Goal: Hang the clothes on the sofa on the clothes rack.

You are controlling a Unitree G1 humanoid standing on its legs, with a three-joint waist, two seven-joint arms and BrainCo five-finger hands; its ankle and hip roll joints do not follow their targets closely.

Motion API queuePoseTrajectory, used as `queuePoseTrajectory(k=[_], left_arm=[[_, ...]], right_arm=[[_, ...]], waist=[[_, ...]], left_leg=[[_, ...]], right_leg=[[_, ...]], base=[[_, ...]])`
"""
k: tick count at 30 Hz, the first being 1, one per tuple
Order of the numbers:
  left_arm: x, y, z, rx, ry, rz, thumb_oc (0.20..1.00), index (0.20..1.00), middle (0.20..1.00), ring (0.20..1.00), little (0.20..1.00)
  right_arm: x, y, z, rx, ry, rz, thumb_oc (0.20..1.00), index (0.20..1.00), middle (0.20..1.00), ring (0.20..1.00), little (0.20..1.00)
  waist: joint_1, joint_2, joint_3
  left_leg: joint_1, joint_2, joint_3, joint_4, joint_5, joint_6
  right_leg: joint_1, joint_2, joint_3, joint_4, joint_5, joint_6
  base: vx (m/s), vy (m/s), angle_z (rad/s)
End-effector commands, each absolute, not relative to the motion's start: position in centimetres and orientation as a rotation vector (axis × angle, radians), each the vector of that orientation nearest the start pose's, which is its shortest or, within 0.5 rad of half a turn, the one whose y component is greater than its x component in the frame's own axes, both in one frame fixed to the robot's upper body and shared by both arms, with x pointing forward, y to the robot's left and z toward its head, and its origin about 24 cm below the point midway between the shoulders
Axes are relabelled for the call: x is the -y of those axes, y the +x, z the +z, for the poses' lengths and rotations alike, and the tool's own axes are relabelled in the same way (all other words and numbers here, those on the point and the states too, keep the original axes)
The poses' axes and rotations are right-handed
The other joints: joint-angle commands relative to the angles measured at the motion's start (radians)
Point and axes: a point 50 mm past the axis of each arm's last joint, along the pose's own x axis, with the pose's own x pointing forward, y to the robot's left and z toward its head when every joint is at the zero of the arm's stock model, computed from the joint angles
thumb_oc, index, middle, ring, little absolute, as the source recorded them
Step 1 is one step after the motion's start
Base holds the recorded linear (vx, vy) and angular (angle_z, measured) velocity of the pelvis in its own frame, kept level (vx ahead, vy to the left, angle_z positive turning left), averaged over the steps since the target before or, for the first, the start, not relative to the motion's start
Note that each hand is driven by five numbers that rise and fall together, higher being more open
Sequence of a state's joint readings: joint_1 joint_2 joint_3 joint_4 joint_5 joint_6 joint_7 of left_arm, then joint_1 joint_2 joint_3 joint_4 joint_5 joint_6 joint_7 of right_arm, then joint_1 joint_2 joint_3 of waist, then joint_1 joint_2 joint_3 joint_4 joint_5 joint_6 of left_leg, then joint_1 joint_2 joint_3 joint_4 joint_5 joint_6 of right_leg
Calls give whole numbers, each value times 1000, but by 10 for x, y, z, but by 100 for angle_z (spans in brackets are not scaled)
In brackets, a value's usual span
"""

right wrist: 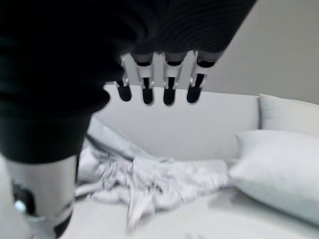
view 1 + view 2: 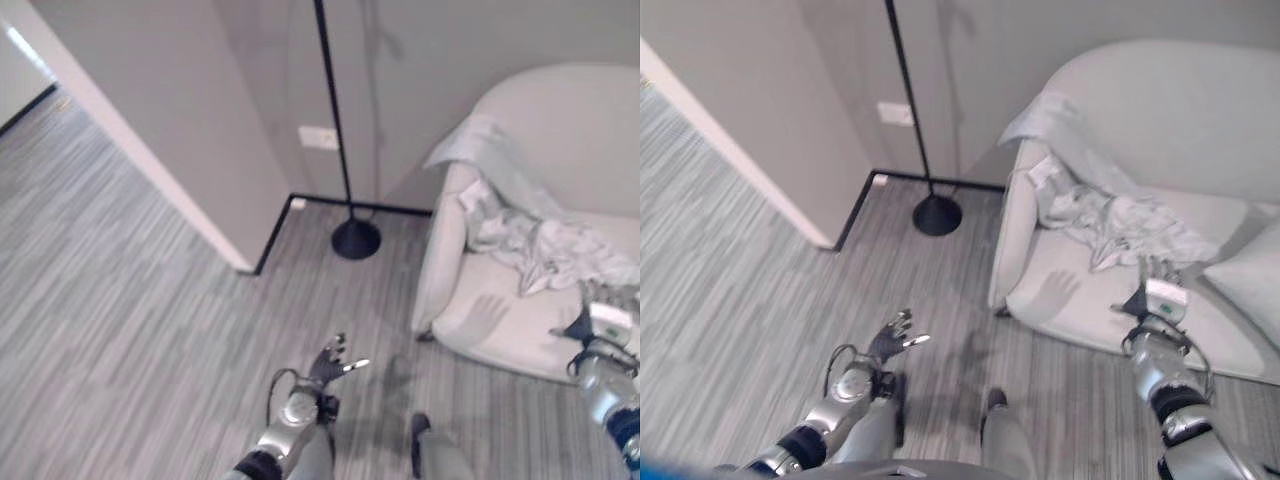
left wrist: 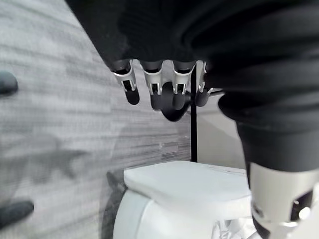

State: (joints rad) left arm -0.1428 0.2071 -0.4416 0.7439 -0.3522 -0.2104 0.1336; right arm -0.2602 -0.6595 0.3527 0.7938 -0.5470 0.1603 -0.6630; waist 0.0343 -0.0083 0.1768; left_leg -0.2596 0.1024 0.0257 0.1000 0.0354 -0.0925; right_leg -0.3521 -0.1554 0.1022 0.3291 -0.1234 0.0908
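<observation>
Crumpled pale clothes (image 2: 545, 245) lie in a heap on the cream sofa (image 2: 500, 320), draped from its arm across the seat; the same clothes (image 1: 149, 181) show in the right wrist view. My right hand (image 2: 1155, 285) hovers open over the seat, just in front of the heap and not touching it. Low over the carpet, left of the sofa, my left hand (image 2: 330, 365) is held open with nothing in it. A thin black rack pole (image 2: 332, 110) rises from a round black base (image 2: 355, 238) in the corner beside the sofa's arm.
A grey wall corner with black skirting (image 2: 270, 240) juts out left of the pole. A pale cushion (image 2: 1250, 270) rests at the sofa's right end. Striped grey carpet (image 2: 120, 320) spreads to the left.
</observation>
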Motion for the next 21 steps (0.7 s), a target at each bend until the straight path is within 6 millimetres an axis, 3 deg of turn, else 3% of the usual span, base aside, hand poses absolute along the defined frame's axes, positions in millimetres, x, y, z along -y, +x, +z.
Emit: queuePoseTrajectory(k=[1, 2, 4, 7, 11, 12, 13, 15, 21], left_arm=[[-185, 227, -73, -430, 65, 52, 1000, 1000, 1000, 1000, 1000], [-190, 224, -76, -447, 79, 70, 1000, 1000, 1000, 1000, 1000], [-193, 221, -81, -473, 99, 81, 1000, 1000, 1000, 1000, 1000], [-214, 203, -103, -623, 287, 111, 1000, 1000, 1000, 1000, 1000], [-232, 184, -121, -771, 353, 208, 1000, 1000, 1000, 1000, 1000], [-232, 184, -121, -771, 353, 208, 1000, 1000, 1000, 1000, 1000], [-234, 178, -125, -813, 333, 258, 1000, 1000, 1000, 1000, 1000], [-233, 172, -130, -847, 314, 281, 1000, 1000, 1000, 1000, 1000], [-215, 159, -140, -892, 273, 248, 1000, 1000, 1000, 1000, 1000]], right_arm=[[291, 275, 12, -129, -1456, -394, 1000, 1000, 1000, 1000, 1000], [286, 277, 12, -110, -1457, -380, 1000, 1000, 1000, 1000, 1000], [286, 277, 12, -113, -1455, -382, 1000, 1000, 1000, 1000, 1000], [281, 267, -2, -144, -1431, -353, 1000, 1000, 1000, 1000, 1000], [270, 264, -12, -143, -1407, -319, 1000, 1000, 1000, 1000, 1000], [270, 264, -12, -143, -1407, -319, 1000, 1000, 1000, 1000, 1000], [269, 263, -13, -135, -1406, -321, 1000, 1000, 1000, 1000, 1000], [269, 262, -14, -134, -1410, -320, 1000, 1000, 1000, 1000, 1000], [271, 260, -12, -110, -1431, -333, 1000, 1000, 1000, 1000, 1000]], waist=[[50, -87, -52], [49, -84, -56], [35, -81, -58], [4, -69, -60], [1, -67, -66], [1, -68, -66], [-8, -62, -56], [-13, -62, -51], [-15, -58, -57]], left_leg=[[2, -2, 87, -40, -25, 10], [16, -6, 110, -48, -32, 17], [30, -14, 123, -59, -34, 24], [81, -57, 154, -96, -52, 53], [136, -80, 185, -165, -43, 66], [135, -80, 185, -165, -42, 66], [167, -89, 190, -180, -50, 69], [187, -98, 198, -186, -52, 72], [229, -116, 202, -187, -70, 78]], right_leg=[[241, -267, -115, -336, 446, 106], [233, -277, -165, -333, 471, 118], [234, -269, -179, -333, 473, 120], [226, -153, -106, -318, 374, 106], [220, -51, -137, -314, 269, 89], [219, -51, -137, -314, 270, 89], [209, 10, -119, -301, 225, 78], [206, 51, -108, -299, 208, 68], [219, 116, -111, -319, 197, 45]], base=[[226, 289, -122], [224, 301, -86], [137, 197, -23], [155, 330, -13], [91, 196, -9], [90, 148, -28], [81, 143, -20], [65, 118, -10], [76, 38, -10]])
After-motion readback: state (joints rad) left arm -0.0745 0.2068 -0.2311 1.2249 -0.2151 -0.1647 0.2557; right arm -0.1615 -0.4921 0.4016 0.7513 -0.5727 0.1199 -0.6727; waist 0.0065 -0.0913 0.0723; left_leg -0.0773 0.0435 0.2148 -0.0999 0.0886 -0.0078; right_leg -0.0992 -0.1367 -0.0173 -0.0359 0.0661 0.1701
